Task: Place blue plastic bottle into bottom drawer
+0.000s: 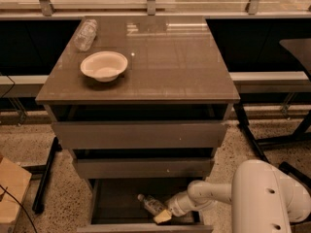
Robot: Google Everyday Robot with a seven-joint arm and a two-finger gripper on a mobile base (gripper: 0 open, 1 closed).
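Observation:
The blue plastic bottle point(151, 205) lies on its side inside the open bottom drawer point(116, 200), with its white cap pointing to the back left. My gripper point(163, 216) is down in the drawer at the bottle's near end, touching or very close to it. My white arm point(209, 195) reaches in from the right. The drawer has a dark inside and a low front panel point(141, 227).
A white bowl point(104, 65) and a smaller clear bottle point(86, 34) rest on the tabletop point(165, 67). The two wider drawers point(141, 135) above are slightly open. My white base point(269, 198) stands at the lower right. A cardboard box point(9, 188) is at the left.

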